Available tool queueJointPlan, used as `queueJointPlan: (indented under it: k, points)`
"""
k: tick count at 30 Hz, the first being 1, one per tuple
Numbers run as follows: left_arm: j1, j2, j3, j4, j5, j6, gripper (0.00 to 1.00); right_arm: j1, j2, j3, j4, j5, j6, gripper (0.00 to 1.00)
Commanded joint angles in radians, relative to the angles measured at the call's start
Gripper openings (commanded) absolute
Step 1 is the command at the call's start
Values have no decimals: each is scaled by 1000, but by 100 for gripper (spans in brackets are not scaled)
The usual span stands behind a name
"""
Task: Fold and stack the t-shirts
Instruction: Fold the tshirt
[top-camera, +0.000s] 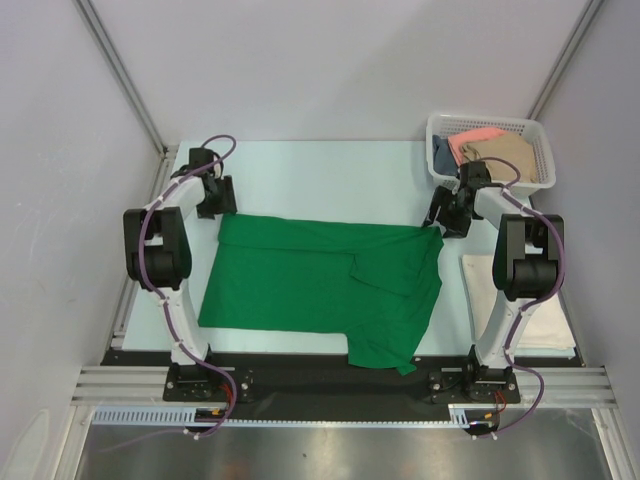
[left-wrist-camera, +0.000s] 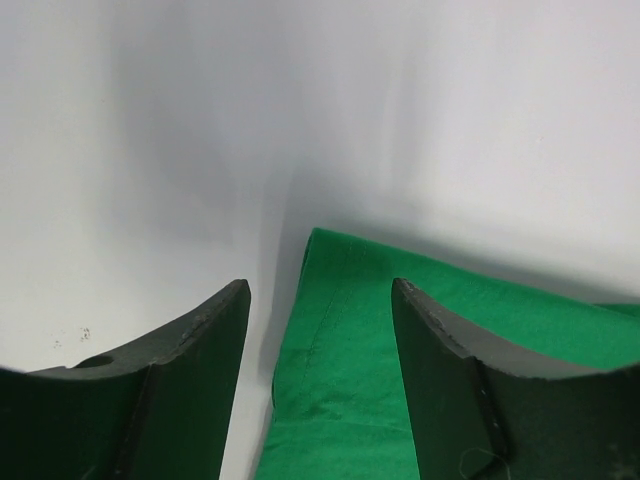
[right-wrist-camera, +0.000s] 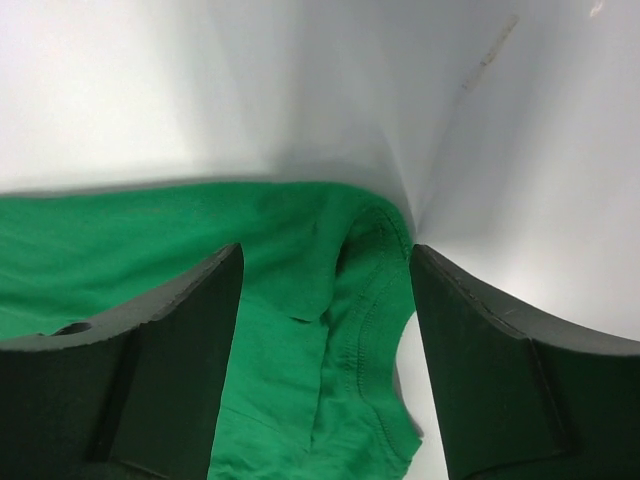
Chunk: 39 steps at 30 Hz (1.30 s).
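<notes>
A: Where's the green shirt (top-camera: 320, 285)?
B: Flat on the table (top-camera: 330, 170). Left gripper (top-camera: 215, 197) at its ten o'clock corner, right gripper (top-camera: 447, 215) at two o'clock, both with fingers apart, gripping nothing.
A: Handling?
B: Soft, light, floppy; I'd pinch the far corners

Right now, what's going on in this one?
Two arms are working a green shirt spread on the table. The left gripper and right gripper, both open, sit at its far corners, neither pinching cloth. A folded cream shirt lies by the right arm; more shirts wait in the basket.
</notes>
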Motion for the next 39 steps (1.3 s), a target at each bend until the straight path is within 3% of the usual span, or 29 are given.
queueJointPlan:
  k: [1,12,19,22,24,27,28,31,39]
  points:
    - [8,14,32,10,-2,15,64,-13,15,-8,10,-31,-46,73]
    - [8,28,-5,28,42,23,54,-31,56,9,23,-94,-42,74]
    - [20,53,9,42,81,-3,29,-17,85,8,26,-112,-23,67]
    - [28,53,11,43,70,-9,23,-11,85,-6,41,-123,-11,47]
    - [34,56,14,45,70,-14,19,-5,79,-8,44,-97,-17,43]
    - [44,65,20,46,50,-29,5,-3,85,0,34,-52,-14,27]
    - [51,70,21,46,38,-46,0,-3,90,9,27,-43,-16,15]
    - [72,73,29,54,24,-72,0,-3,110,64,17,3,-13,0]
    - [114,105,83,106,-19,-135,0,18,249,362,-17,24,19,0]
